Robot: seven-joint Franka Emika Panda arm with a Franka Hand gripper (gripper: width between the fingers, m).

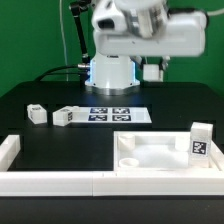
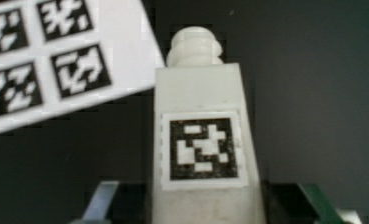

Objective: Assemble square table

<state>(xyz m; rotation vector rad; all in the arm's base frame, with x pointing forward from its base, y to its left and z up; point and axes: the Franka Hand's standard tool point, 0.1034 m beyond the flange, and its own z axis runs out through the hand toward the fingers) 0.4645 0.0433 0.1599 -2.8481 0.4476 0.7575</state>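
Observation:
In the wrist view my gripper (image 2: 207, 208) is shut on a white table leg (image 2: 202, 110). The leg's black-and-white tag faces the camera and its threaded tip points away from the fingers (image 2: 113, 200). In the exterior view the gripper (image 1: 152, 72) holds the leg in the air at the back, above the table surface. The square table top (image 1: 158, 160) lies at the front on the exterior view's right, rim up. One leg (image 1: 200, 140) stands upright at its near right corner. Two more legs (image 1: 37, 113) (image 1: 65, 116) lie loose on the exterior view's left.
The marker board (image 1: 115, 113) (image 2: 48, 60) lies flat in the middle of the black table, in front of the robot's base. Low white border walls (image 1: 55, 181) run along the front and the left edge. The robot's base (image 1: 110, 72) stands at the back.

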